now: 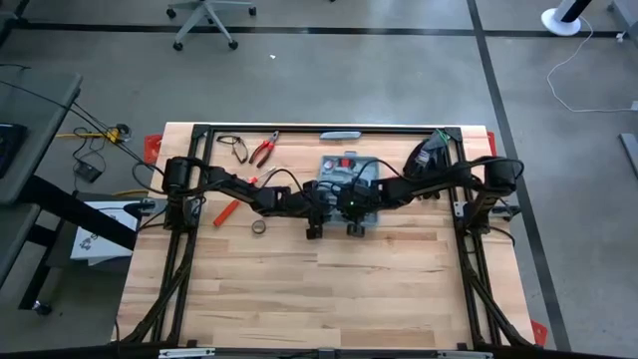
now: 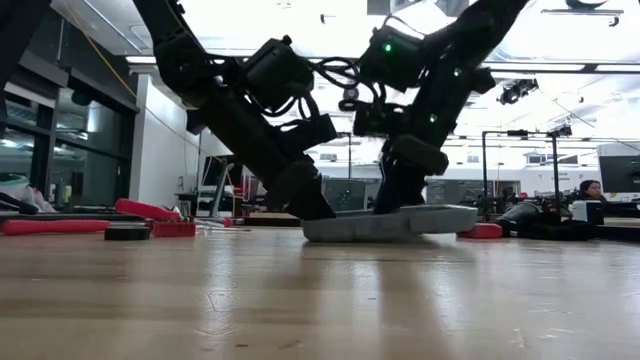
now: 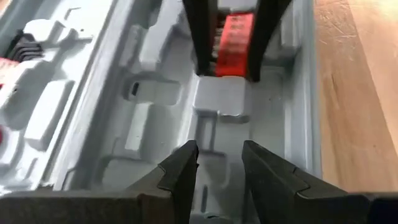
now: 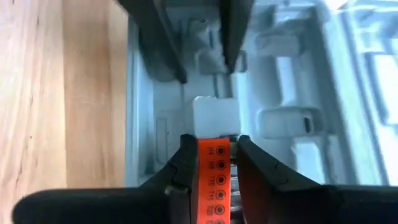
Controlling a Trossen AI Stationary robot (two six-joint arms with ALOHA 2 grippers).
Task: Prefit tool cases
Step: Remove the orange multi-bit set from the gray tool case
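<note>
The grey-blue tool case (image 1: 351, 184) lies open on the table's far middle, its moulded grey tray (image 3: 124, 106) facing up. My right gripper (image 4: 214, 144) reaches down into the tray's near part, shut on an orange-red bit holder (image 4: 214, 180). It also shows in the left wrist view, where the bit holder (image 3: 235, 43) sits between its dark fingers. My left gripper (image 3: 219, 152) is open and faces it from the left, low over the same part of the tray. Whether it touches the tray, I cannot tell. In the low view both arms come down onto the case (image 2: 395, 222). My right gripper pinches the orange-red bit holder by its two long sides (image 4: 205, 174) between its fingers. The fingers slant down from the table's right and lie along the holder. The holder's free end (image 3: 231, 70) points down at a square grey block of the tray (image 3: 219, 96).
Red-handled pliers (image 1: 264, 150), a pair of dark-framed glasses and a grey bar (image 1: 340, 135) lie along the far edge. A red tool (image 1: 225, 211) and a tape roll (image 1: 258, 227) lie left of the case. A person (image 2: 590, 190) sits beyond the table. The near half is bare wood.
</note>
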